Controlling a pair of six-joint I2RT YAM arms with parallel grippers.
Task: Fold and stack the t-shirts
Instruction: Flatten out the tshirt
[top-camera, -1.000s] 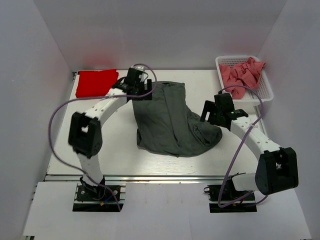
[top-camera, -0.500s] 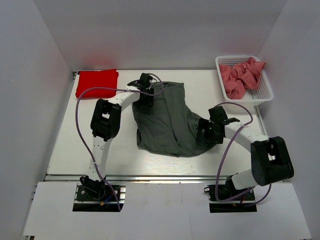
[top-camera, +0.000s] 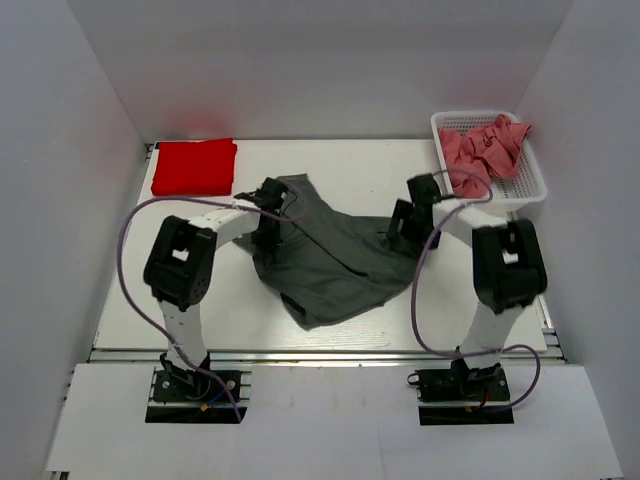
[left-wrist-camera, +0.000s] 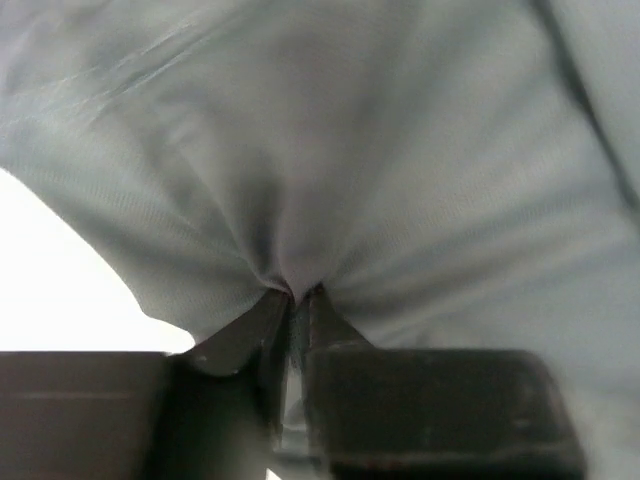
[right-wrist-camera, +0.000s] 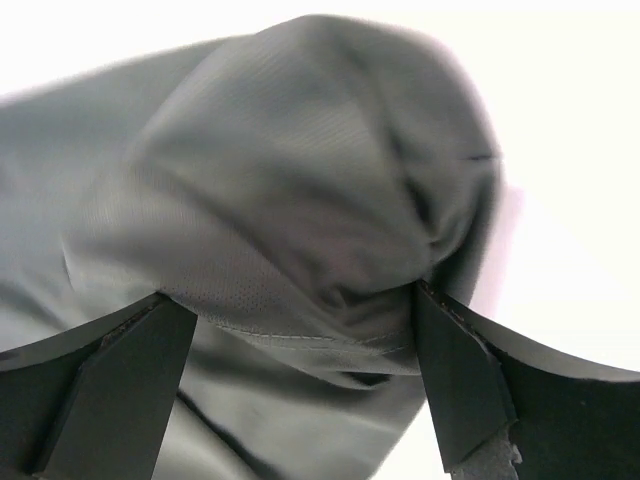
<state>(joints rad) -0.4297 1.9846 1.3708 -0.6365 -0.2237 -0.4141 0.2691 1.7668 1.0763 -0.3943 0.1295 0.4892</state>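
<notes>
Grey cloth fills the middle of the counter (top-camera: 220, 310): the dark grey t-shirt (top-camera: 335, 265) lies rumpled there, not yet folded. At the far right a white basket (top-camera: 535, 180) holds the dusty pink t-shirts (top-camera: 480, 150), and the red t-shirt (top-camera: 194, 166) sits folded at the far left. The left pincer (left-wrist-camera: 297, 295) is clamped on a pinch of the grey shirt. The right pincer (right-wrist-camera: 295, 300) stands apart around a bulge of its right edge, perhaps not touching it. I judge this the spreading step: the right must close next, then both pull the shirt flat. A second ago the shirt lay broader and the left pincer gaped.
</notes>
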